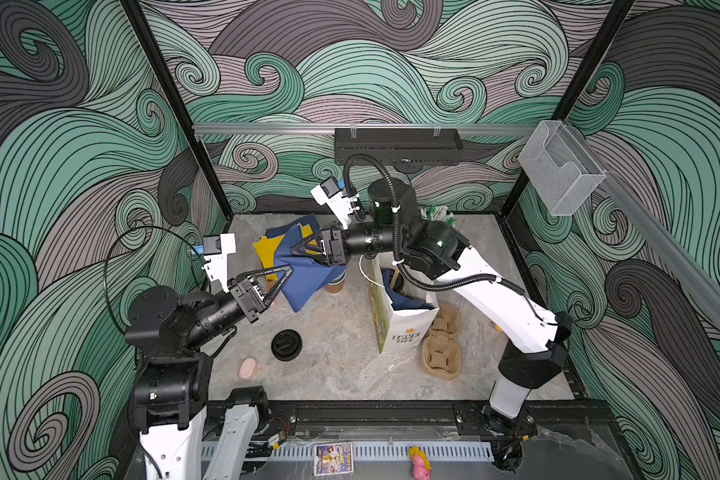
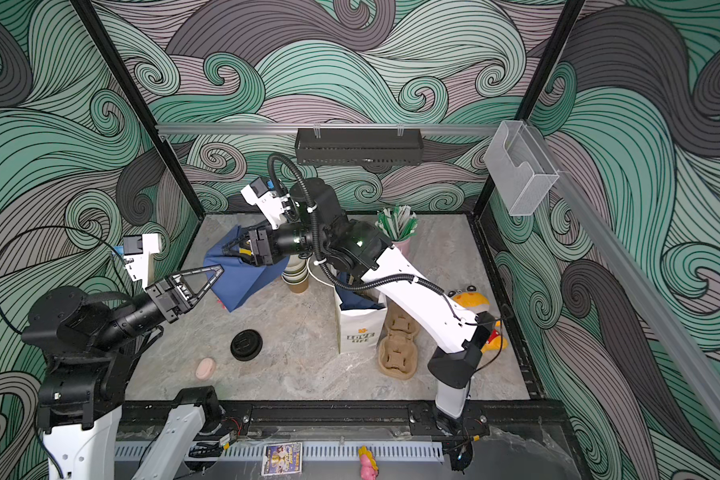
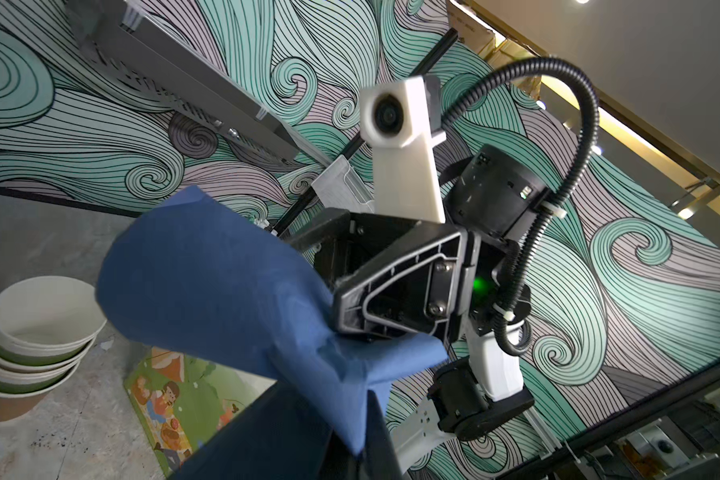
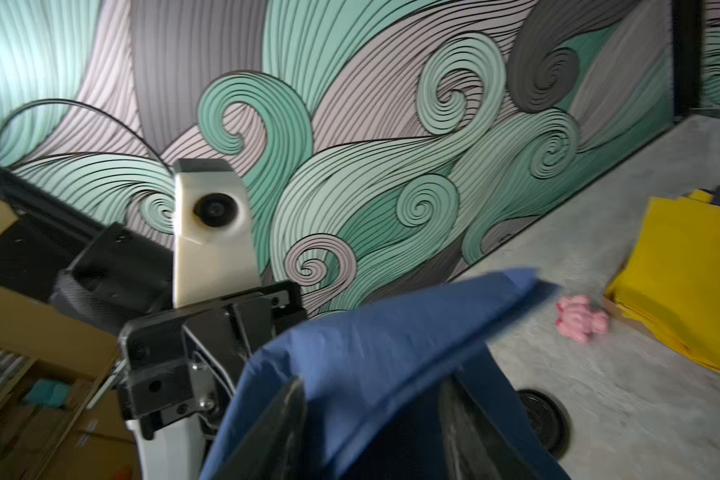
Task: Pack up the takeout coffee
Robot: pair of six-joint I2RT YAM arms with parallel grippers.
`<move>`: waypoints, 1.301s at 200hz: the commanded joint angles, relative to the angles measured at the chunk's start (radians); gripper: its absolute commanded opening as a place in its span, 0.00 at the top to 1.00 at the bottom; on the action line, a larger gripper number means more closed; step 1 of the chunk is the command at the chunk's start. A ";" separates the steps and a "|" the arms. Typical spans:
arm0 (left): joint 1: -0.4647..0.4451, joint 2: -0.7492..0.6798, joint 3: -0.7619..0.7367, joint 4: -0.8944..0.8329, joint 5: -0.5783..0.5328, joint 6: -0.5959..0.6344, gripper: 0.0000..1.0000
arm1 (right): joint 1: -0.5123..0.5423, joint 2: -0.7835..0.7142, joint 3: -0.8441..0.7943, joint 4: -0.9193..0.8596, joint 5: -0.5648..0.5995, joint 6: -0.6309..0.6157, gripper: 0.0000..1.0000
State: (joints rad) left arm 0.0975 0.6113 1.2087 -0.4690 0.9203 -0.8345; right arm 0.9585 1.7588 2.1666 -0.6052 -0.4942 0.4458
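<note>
Olive-green cups [image 2: 295, 273] near open-jawed right gripper [image 1: 296, 250]; left gripper [image 1: 287, 272] tight on blue napkin [image 1: 308, 278].

Olive-green, white-lined paper cups [image 3: 42, 307] stand nested upright, unlidded; black lid [image 1: 286, 344] lies flat, well apart.

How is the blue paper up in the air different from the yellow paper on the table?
The blue paper is lifted and bent; the yellow paper lies flat. The blue looks like one sheet; the yellow is a stack. Both are thin paper sheets.
</note>
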 commanded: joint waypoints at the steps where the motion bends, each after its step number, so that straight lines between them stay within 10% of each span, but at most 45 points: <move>1: -0.002 0.010 0.019 -0.155 -0.172 -0.071 1.00 | -0.015 -0.164 -0.066 -0.170 0.305 -0.277 0.37; 63: -0.006 0.014 0.017 -0.233 -0.223 -0.179 1.00 | 0.088 -0.400 -0.260 -0.276 0.407 -0.649 0.34; 260: -0.088 0.028 -0.024 -0.271 -0.164 -0.132 1.00 | 0.263 -0.095 -0.193 -0.023 0.442 -0.844 0.24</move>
State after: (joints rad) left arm 0.0162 0.6621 1.1896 -0.7300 0.7521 -0.9871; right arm 1.2175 1.6112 1.9385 -0.6674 -0.0662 -0.3565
